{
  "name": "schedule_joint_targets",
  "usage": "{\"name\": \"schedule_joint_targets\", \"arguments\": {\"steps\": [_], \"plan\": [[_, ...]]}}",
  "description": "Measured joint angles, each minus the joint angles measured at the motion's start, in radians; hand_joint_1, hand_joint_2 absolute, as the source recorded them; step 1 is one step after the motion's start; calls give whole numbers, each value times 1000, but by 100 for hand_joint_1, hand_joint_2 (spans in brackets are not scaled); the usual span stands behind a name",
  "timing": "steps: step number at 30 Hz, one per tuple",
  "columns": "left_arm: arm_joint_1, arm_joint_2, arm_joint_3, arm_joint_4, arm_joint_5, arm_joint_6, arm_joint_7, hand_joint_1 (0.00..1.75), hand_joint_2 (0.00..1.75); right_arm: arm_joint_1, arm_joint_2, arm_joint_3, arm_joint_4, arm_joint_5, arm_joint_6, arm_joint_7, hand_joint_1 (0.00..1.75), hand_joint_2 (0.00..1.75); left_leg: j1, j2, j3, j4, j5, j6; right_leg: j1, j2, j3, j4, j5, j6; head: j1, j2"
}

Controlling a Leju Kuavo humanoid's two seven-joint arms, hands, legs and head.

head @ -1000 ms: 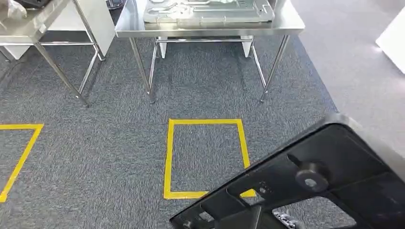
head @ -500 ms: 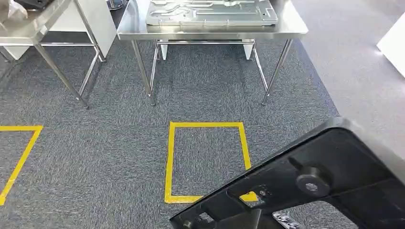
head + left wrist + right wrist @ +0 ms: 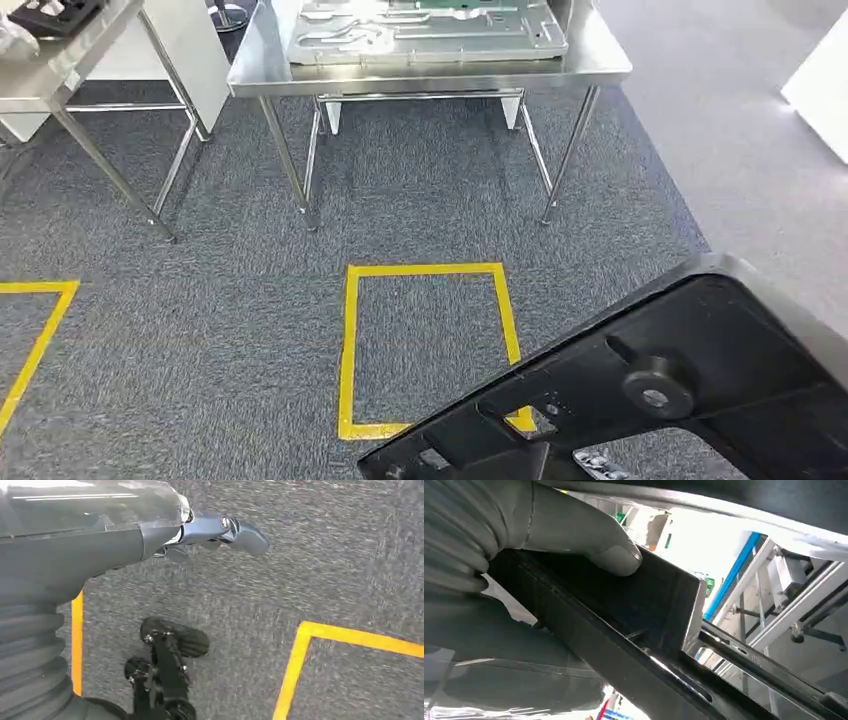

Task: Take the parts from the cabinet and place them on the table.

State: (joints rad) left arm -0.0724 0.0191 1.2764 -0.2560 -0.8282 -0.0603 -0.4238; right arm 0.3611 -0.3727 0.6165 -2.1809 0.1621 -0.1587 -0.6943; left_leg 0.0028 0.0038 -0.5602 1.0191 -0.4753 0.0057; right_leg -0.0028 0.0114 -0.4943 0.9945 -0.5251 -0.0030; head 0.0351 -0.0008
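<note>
**Head view: part in the right robot hand, counter ahead**

Left robot hand (image 3: 220, 530) hangs over the carpet (image 3: 200, 300), its blue-grey fingers extended, only slightly bent, holding nothing. Ahead, beyond the yellow floor square (image 3: 425, 350), stands the steel counter (image 3: 590, 62) carrying a grey metal panel (image 3: 425, 30). Lower right, the black part (image 3: 680, 390) is gripped by the right robot hand (image 3: 524, 535), thumb pressed into its channel. Its long axis slants up to the right; the counter lies forward and left of it.
</note>
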Motion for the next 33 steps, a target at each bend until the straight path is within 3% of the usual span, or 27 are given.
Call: {"name": "schedule_joint_targets", "arguments": {"steps": [2, 4, 5, 7, 8, 9, 10, 11, 13, 15, 16, 18, 20, 22, 24, 25, 26, 27, 29, 30, 31, 33], "plan": [[3, 0, 0, 0, 0, 0, -1, 0, 175, 3, 0, 0, 0, -3, 0, 0, 175, 175, 0, 0, -3, -11, -3, 11, 0, 0, 4, 9, 9, 12, 0, 0], [2, 0, 0, 0, 0, 0, -2, 0, 175, 5, -2, 0, -2, -7, -2, 0, 175, 175, 6, -2, 21, -20, -4, 22, -5, -3, 2, 33, -5, 23, 0, 0], [1, 0, 0, 0, 0, 0, -2, 0, 175, 5, -2, 0, -3, -10, -4, 0, 175, 175, 7, -2, 26, -20, -7, 27, -4, -5, -21, 77, -30, 27, 4, 0], [1, 0, 0, 0, -2, 0, -2, 0, 175, 7, -6, 0, -3, -14, -10, 0, 175, 175, 7, -1, 29, -19, -15, 31, -8, -5, -113, 224, -99, 35, 4, 0], [1, 0, 0, 0, -2, 0, -2, 0, 175, 7, -10, 0, -3, -18, -18, 0, 175, 175, 7, -1, 33, -19, -21, 30, -10, -5, -162, 294, -121, 39, 4, 0], [3, 0, 0, 0, -2, 0, -2, 0, 175, 7, -14, 2, -3, -24, -27, 0, 175, 175, 7, -1, 40, -19, -27, 29, -11, -6, -192, 325, -116, 40, 4, 0], [4, 0, 0, 0, -2, 0, -2, 0, 175, 6, -19, 6, -3, -30, -35, 0, 175, 175, 8, -2, 50, -19, -35, 27, -13, -6, -196, 305, -83, 41, 4, 0], [4, 0, 0, 0, -2, 0, -2, 0, 175, 6, -24, 6, -3, -35, -41, 0, 175, 175, 9, -2, 65, -19, -44, 25, -14, -7, -178, 242, -29, 42, 5, 0], [3, -2, 0, 0, -2, 0, -2, 0, 175, 4, -30, 8, -3, -38, -44, 0, 175, 175, 9, -3, 88, -20, -63, 18, -14, -11, -115, 73, 87, 36, 5, 0], [1, -2, 0, 1, -2, 0, -2, 0, 175, -1, -36, 13, -3, -42, -48, 1, 175, 175, 7, -2, 96, -22, -73, 5, 0, -17, -114, 38, 50, 18, 5, 0], [0, -2, 0, 1, -2, 0, -2, 0, 175, 0, -41, 13, -3, -45, -53, 0, 175, 175, 7, 0, 96, -29, -78, -2, 1, -16, -114, 38, 66, 9, 5, 0], [1, -2, 0, 1, -2, 0, -3, 0, 175, -3, -47, 17, -5, -48, -56, 0, 175, 175, 5, 2, 113, -15, -69, -17, -3, -11, -100, 31, 59, -4, 5, 0], [-4, -2, 0, 1, -2, 0, -3, 0, 175, -4, -55, 22, -11, -55, -63, 0, 175, 175, 9, 0, 81, 65, -81, -20, -6, -12, -72, 20, 51, -20, 3, 0], [-4, -2, 0, 1, -3, 0, -4, 0, 175, -7, -67, 23, -13, -60, -75, 0, 175, 175, 10, 0, -14, 216, -139, -25, -3, -11, -59, 20, 38, -27, 0, 0], [1, -1, 0, 1, -3, 0, -4, 0, 175, -9, -74, 24, -13, -65, -82, 0, 175, 175, 10, 0, -90, 305, -193, -26, 0, -8, -43, 20, 23, -30, -2, 0], [4, -1, 0, 1, -3, 0, -4, 0, 175, -10, -79, 26, -13, -66, -87, 0, 175, 175, 10, 0, -105, 293, -186, -26, 2, -6, -31, 20, 14, -29, -2, 0], [5, -1, 0, 1, -3, 0, -4, 0, 175, -12, -82, 30, -13, -67, -91, 0, 175, 175, 9, 0, -100, 243, -154, -22, 3, -5, -17, 20, 3, -28, -2, 0], [4, 0, 0, 1, -4, 0, -4, 0, 175, -14, -85, 33, -14, -69, -94, 0, 175, 175, 8, 0, -83, 167, -100, -16, 6, -5, -1, 20, -8, -27, -2, 0], [7, 7, 0, 1, -4, 0, -4, 0, 175, -19, -89, 40, -15, -71, -95, 0, 175, 175, -2, 1, -60, 37, 41, 8, 6, -6, 17, 20, -27, -23, 2, 0], [8, 6, 0, 2, -5, 0, -4, 0, 175, -24, -92, 44, -15, -72, -94, 0, 175, 175, -7, 2, -65, 34, 3, 6, 6, 1, 18, 20, -31, -16, 6, 0], [7, 8, 0, 2, -5, 1, -5, 0, 175, -27, -94, 48, -16, -73, -94, 0, 175, 175, -10, 0, -52, 32, 5, 11, 3, 1, 19, 14, -39, -6, 3, 0], [11, 13, 0, 2, -4, 2, -8, 0, 175, -32, -97, 51, -16, -80, -90, 0, 175, 175, -10, -2, -35, 9, 9, 25, 4, 0, 44, 24, -26, 5, 5, 0]]}}
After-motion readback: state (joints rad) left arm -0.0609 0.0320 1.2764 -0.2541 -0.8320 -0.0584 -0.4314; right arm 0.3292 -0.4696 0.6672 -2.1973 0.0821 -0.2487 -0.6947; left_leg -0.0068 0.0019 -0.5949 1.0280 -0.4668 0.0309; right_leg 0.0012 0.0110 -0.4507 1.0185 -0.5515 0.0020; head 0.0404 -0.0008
